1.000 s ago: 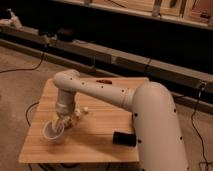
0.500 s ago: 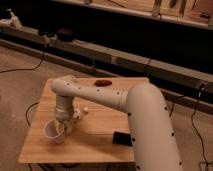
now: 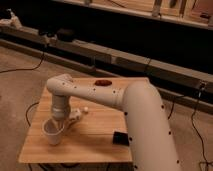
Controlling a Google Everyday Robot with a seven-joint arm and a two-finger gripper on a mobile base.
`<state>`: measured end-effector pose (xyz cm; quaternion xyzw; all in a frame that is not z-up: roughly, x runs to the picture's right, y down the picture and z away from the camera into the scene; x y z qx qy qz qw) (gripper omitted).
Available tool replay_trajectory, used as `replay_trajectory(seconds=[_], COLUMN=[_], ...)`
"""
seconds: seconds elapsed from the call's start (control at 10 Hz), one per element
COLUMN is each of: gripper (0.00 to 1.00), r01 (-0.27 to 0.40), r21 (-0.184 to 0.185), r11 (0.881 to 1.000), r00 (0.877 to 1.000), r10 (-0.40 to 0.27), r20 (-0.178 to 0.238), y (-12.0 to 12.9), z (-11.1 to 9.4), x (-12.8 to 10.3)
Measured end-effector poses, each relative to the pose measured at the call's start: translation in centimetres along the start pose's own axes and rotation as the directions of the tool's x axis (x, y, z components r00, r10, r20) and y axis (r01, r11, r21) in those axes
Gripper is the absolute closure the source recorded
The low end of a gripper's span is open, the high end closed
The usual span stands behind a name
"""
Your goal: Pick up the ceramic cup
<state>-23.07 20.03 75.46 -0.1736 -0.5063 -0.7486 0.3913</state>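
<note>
A dim room is stretching behind the scene, with a long dark ledge (image 3: 125,55) running across the back from ten o'clock toward three o'clock and cables (image 3: 22,67) trailing over the grey floor (image 3: 20,95). The robot's big white arm (image 3: 145,125) is filling the lower right, entering from five o'clock and bending at an elbow toward nine o'clock, where its wrist is pointing down. It is hiding much of the right half of the wooden counter (image 3: 95,135), a pale square top sitting in the middle of the view. A small dark block (image 3: 120,138) is lying on the counter at about six o'clock, partly tucked against the arm, and a reddish flat thing (image 3: 103,82) is resting near the far edge at twelve o'clock; what it is stays hard to make out. The ceramic cup (image 3: 52,132) is sitting at the counter's near left, around eight o'clock, tilting slightly, its wide rim facing up and toward the wrist, its long axis near vertical. The claw (image 3: 61,123) is reaching down at the cup's rim; whether it is gripping cannot be told.
</note>
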Motion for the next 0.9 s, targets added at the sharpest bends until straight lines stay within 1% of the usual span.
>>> replay_trajectory(seconds=[0.1,0.2,0.3,0.5,0.6,0.7,0.8,0.9], gripper=[1.0,1.0,1.0,1.0,1.0,1.0,1.0,1.0], r01=[0.011,0.033,0.058,0.087,0.092,0.092,0.075,0.072], r21=[-0.016,-0.042,-0.048,-0.04,-0.04,-0.042,-0.053,-0.054], r11=[1.0,0.999,0.997,0.995,0.995,0.995,0.996,0.996], r00=[1.0,0.999,0.998,0.996,0.995,0.994,0.994,0.995], r10=[-0.011,-0.034,-0.058,-0.086,-0.089,-0.089,-0.071,-0.068], r20=[-0.005,-0.007,0.003,0.031,0.053,0.066,0.077,0.078], y=[-0.6,-1.9,-3.4,-5.4,-6.3,-7.0,-7.3,-7.2], z=[-0.9,-2.8,-4.5,-6.9,-8.5,-9.7,-10.8,-10.9], x=[-0.2,-0.7,-1.5,-3.2,-4.5,-5.4,-6.3,-6.4])
